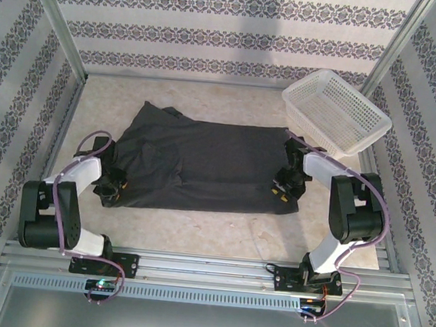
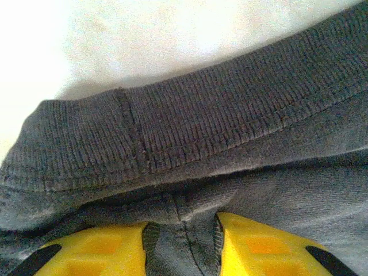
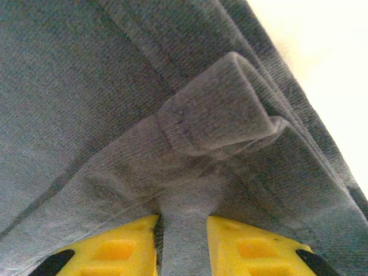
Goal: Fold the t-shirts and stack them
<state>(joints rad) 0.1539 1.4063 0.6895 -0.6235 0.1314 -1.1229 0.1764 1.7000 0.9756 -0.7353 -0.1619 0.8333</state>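
T-shirt: the dark grey t-shirt (image 1: 202, 166) lies spread out in the middle of the table (image 1: 196, 231), its long side running left to right.
Edges: the near edge is quite straight, and the far left part is rumpled.
Cloth: soft plain knit. The left wrist view shows a ribbed, stitched border, and the right wrist view shows a raised fold.
Left gripper: the left gripper (image 1: 111, 188) is at the near left corner, its yellow fingers (image 2: 109, 247) part open over the cloth.
Right gripper: the right gripper (image 1: 284, 187) is at the right edge, its fingers (image 3: 253, 247) narrow with cloth lying flat beneath the gap between them.
Open room: there are bare pale strips of table in front of and behind the shirt.
Basket: the white plastic mesh basket (image 1: 336, 136) stands in the far right corner, just beside the shirt.
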